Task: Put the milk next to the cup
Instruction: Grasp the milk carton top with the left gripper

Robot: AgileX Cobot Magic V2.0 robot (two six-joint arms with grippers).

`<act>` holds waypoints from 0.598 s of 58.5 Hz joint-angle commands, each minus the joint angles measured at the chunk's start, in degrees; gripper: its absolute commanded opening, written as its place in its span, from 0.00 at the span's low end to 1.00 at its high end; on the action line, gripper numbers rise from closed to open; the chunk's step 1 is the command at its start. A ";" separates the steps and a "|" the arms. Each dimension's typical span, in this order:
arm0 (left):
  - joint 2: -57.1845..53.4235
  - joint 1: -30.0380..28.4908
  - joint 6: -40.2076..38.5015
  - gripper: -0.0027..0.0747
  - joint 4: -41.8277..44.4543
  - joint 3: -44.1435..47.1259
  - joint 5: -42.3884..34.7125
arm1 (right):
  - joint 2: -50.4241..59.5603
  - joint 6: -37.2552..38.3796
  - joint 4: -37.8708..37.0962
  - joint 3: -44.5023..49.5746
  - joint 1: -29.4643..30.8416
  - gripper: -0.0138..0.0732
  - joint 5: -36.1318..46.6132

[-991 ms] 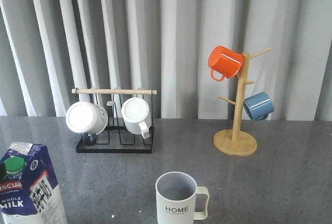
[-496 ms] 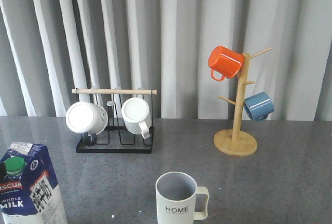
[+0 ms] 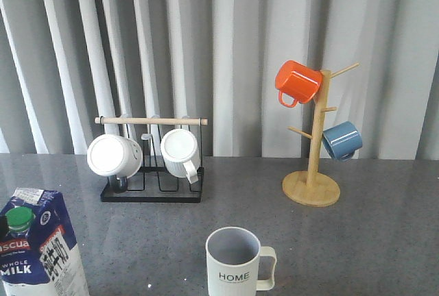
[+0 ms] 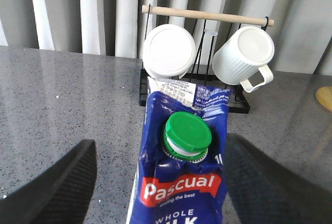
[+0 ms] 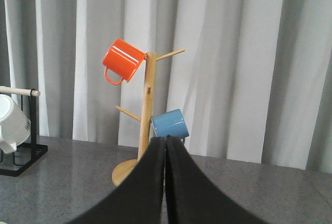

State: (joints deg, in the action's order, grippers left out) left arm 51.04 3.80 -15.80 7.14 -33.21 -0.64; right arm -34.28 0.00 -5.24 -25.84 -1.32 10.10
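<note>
Pre-grasp. Milk (image 3: 38, 248) stands upright at the surface's (image 3: 384, 241) near-left, well apart from the cup (image 3: 236, 262). Left gripper (image 4: 155, 182) fingers spread either side of the carton, not touching. Right gripper (image 5: 165, 182) fingers pressed together, idle. Next: close on carton, carry it rightward.

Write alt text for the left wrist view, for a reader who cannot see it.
A blue-and-white milk carton with a green cap stands between the open left gripper's two dark fingers, which are apart from its sides. Behind it on the grey table, a black rack with a wooden bar holds two white mugs on their sides.
</note>
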 commanded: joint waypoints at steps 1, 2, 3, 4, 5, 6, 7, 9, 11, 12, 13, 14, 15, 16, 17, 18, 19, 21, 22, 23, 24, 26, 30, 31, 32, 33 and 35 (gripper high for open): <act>-1.89 0.29 -0.52 0.72 -0.39 -2.13 -3.68 | -0.08 -0.57 -0.28 -1.37 0.31 0.15 3.87; -2.60 0.38 -0.52 0.75 -0.39 -2.13 -3.76 | -0.08 -0.57 -0.28 -1.37 0.31 0.15 3.87; -3.14 0.49 -0.52 0.77 -0.39 -2.13 -3.87 | -0.08 -0.57 -0.28 -1.37 0.31 0.15 3.87; -3.93 0.73 -0.52 0.80 -0.39 -2.13 -3.92 | -0.08 -0.57 -0.28 -1.37 0.31 0.15 3.87; -4.70 0.88 -0.52 0.84 -0.39 -2.13 -4.07 | -0.08 -0.57 -0.28 -1.37 0.31 0.15 3.87; -5.18 0.88 -0.52 0.86 -0.39 -2.13 -4.35 | -0.08 -0.57 -0.28 -1.37 0.31 0.15 3.87; -5.85 0.88 -0.52 0.90 -0.39 -2.13 -4.45 | -0.08 -0.57 -0.28 -1.37 0.31 0.15 3.87; -6.72 0.88 -0.45 0.97 -0.39 -2.13 -5.14 | -0.08 -0.57 -0.28 -1.37 0.31 0.15 3.87; -7.36 0.83 -0.40 0.98 -0.34 -2.13 -6.18 | -0.08 -0.57 -0.28 -1.37 0.31 0.15 3.87; -7.52 0.83 -0.35 0.98 -0.34 -2.13 -6.82 | -0.08 -0.57 -0.28 -1.37 0.31 0.15 3.87; -7.67 0.83 -0.34 0.98 -0.27 -2.13 -7.41 | -0.08 -0.57 -0.28 -1.37 0.31 0.15 3.87; -7.77 0.83 -0.29 0.98 -0.06 -2.13 -7.69 | -0.08 -0.57 -0.28 -1.37 0.31 0.15 3.87; -7.78 0.83 -0.29 0.98 0.21 -2.13 -8.00 | -0.08 -0.57 -0.28 -1.37 0.31 0.15 3.87; -7.78 0.83 -0.14 0.98 0.64 -2.13 -8.16 | -0.08 -0.57 -0.28 -1.37 0.31 0.15 3.87; -7.78 0.83 -0.07 0.98 1.32 -2.13 -8.39 | -0.08 -0.57 -0.28 -1.37 0.31 0.15 3.87; -7.78 0.83 -0.07 0.97 1.78 -2.13 -8.62 | -0.08 -0.57 -0.28 -1.37 0.31 0.15 3.87; -7.78 0.83 -0.07 0.97 2.53 -2.13 -8.93 | -0.08 -0.57 -0.28 -1.37 0.31 0.15 3.87; -7.43 0.83 -0.07 0.97 3.72 -2.13 -9.65 | -0.08 -0.57 -0.28 -1.37 0.31 0.15 3.87; -7.01 0.83 -0.07 0.97 4.40 -2.13 -10.25 | -0.08 -0.57 -0.28 -1.37 0.31 0.15 3.87; -6.74 0.83 -0.12 0.97 4.80 -2.13 -10.73 | -0.08 -0.57 -0.28 -1.37 0.31 0.15 3.87; -6.24 0.83 -0.12 0.97 5.30 -2.13 -11.46 | -0.08 -0.57 -0.28 -1.37 0.31 0.15 3.87; -5.24 0.83 -0.46 0.97 6.15 -2.13 -12.77 | -0.08 -0.57 -0.28 -1.37 0.31 0.15 3.87; -2.67 0.83 -0.53 0.97 7.00 -2.13 -15.41 | -0.08 -0.57 -0.28 -1.37 0.31 0.15 3.87; -1.94 0.83 -0.63 0.97 7.20 -2.13 -16.02 | -0.08 -0.57 -0.28 -1.37 0.31 0.15 3.87; -1.45 0.83 -0.63 0.97 7.19 -2.13 -16.43 | -0.08 -0.57 -0.28 -1.37 0.31 0.15 3.87; -0.72 0.83 -0.79 0.97 7.19 -2.13 -16.92 | -0.08 -0.57 -0.28 -1.37 0.31 0.15 3.87; 0.50 0.83 -1.44 0.97 7.24 -2.13 -17.94 | -0.08 -0.57 -0.28 -1.37 0.31 0.15 3.87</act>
State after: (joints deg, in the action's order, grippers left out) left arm 49.05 4.30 -15.81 14.06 -33.37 -11.65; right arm -34.28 0.00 -5.24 -25.84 -1.32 10.05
